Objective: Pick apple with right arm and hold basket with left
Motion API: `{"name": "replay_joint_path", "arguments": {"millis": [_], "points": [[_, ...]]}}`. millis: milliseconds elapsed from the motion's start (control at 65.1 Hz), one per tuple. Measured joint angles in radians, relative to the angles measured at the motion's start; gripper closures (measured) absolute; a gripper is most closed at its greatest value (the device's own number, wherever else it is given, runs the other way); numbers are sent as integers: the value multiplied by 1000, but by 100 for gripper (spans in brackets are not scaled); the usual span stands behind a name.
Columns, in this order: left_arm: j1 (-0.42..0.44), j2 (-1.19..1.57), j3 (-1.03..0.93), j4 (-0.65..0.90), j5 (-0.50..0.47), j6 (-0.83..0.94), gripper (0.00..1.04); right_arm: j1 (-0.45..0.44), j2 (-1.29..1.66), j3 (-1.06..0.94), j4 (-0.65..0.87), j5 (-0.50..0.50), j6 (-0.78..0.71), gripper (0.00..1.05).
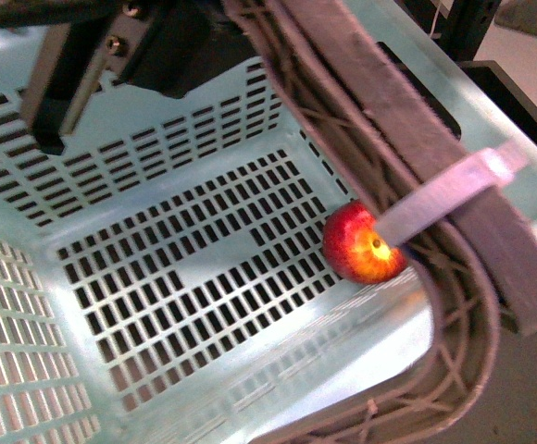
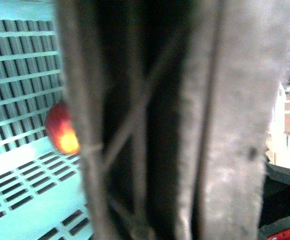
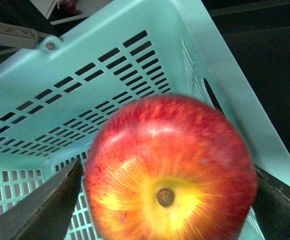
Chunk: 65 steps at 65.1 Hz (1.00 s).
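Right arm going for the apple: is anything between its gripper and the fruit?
Nothing visible. In the right wrist view the apple sits directly between the fingers of the right gripper, inside the basket; whether they press it is unclear.

The front view looks steeply down into the basket point(image 1: 157, 157) from close above, the left wrist view sits hard against its handle point(image 2: 235, 120), and the right wrist view looks from behind the right claw point(image 3: 168, 170) at the apple point(image 3: 150, 140) between its fingers point(image 3: 50, 205), which all three share
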Motion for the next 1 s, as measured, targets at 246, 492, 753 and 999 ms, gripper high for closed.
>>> {"name": "replay_joint_path", "arguments": {"millis": [246, 492, 753, 999], "points": [[0, 3, 0, -2, -2, -2, 90, -126, -129, -14, -48, 23, 5, 9], [0, 3, 0, -2, 10, -3, 90, -229, -222, -99, -36, 81, -19, 12], [0, 3, 0, -2, 2, -2, 90, -253, -324, -363, 439, 129, -285, 53], [0, 3, 0, -2, 9, -3, 90, -331, -440, -485, 436, 51, -317, 94]]}}
